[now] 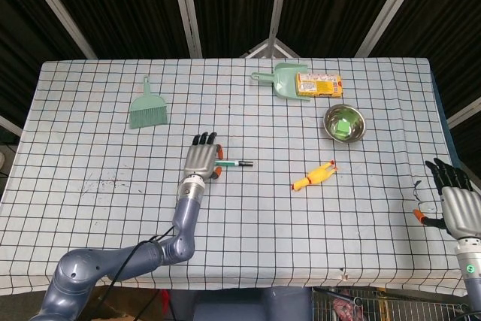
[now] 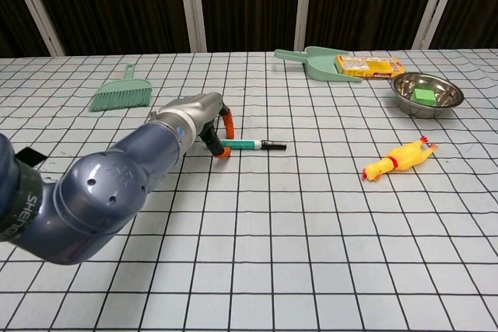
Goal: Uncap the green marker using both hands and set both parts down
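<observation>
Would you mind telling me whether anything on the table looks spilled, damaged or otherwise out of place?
Nothing looks spilled or broken. Oddities are minor: a yellow rubber chicken lies on its side on the checked tablecloth, a yellow packet sits in the green dustpan, and a green block rests in the steel bowl. The green marker remains capped.
</observation>
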Controlling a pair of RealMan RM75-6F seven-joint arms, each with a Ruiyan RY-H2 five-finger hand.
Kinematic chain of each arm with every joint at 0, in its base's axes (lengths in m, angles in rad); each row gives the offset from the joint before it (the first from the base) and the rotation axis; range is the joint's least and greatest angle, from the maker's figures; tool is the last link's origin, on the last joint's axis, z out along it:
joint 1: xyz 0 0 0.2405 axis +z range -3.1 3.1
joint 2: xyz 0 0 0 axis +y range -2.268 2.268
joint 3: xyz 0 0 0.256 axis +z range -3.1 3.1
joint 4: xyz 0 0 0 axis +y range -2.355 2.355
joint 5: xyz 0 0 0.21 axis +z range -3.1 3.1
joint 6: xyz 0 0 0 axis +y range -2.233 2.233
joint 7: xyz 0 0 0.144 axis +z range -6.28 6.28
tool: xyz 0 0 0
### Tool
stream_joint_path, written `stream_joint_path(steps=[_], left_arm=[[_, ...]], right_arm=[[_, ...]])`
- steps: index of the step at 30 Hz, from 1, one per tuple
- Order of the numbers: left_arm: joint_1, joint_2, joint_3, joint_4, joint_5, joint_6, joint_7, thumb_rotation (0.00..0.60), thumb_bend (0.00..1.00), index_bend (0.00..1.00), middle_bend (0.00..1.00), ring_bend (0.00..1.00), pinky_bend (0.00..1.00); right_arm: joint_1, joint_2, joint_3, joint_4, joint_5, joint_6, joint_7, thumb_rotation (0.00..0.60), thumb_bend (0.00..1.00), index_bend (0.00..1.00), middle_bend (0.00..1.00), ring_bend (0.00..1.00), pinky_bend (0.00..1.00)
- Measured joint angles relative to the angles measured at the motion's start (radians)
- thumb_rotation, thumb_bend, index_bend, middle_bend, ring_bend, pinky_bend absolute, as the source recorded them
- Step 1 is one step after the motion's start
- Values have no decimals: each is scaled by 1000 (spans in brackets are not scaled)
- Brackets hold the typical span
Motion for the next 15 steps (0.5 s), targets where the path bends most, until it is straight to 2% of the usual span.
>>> stream_joint_path(steps=[15], left_arm=[[1,-32,-24,50,32,-24,3,600,499,532,115,0,0]], right_arm=[[2,-9,1,14,0,-6,4,600,219,79,0,0,0]])
